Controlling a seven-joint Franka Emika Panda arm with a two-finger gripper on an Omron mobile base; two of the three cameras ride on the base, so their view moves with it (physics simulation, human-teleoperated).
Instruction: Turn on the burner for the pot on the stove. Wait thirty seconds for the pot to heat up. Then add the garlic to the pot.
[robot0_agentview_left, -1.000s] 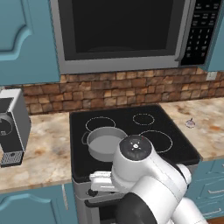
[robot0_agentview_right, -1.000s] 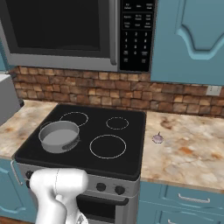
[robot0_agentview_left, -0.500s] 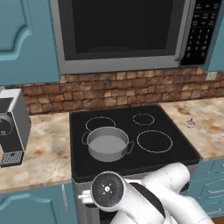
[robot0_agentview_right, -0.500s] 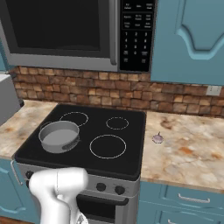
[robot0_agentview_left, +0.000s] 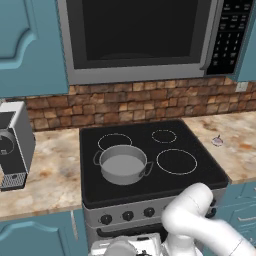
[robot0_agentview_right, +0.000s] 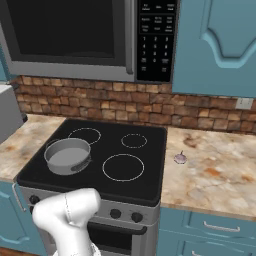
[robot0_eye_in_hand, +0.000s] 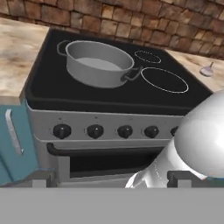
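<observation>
Two dark fingertips (robot0_eye_in_hand: 181, 176) of the gripper (robot0_eye_in_hand: 109, 179) stand spread wide apart with nothing between them, low in front of the stove (robot0_eye_in_hand: 109, 122). Just ahead runs its row of black knobs (robot0_eye_in_hand: 95, 131). On the front left burner sits the pot (robot0_agentview_left: 122, 164), with nothing visible inside. Off to the right, the garlic (robot0_agentview_right: 180, 158) lies on the counter (robot0_agentview_right: 220, 170), well apart from the pot.
</observation>
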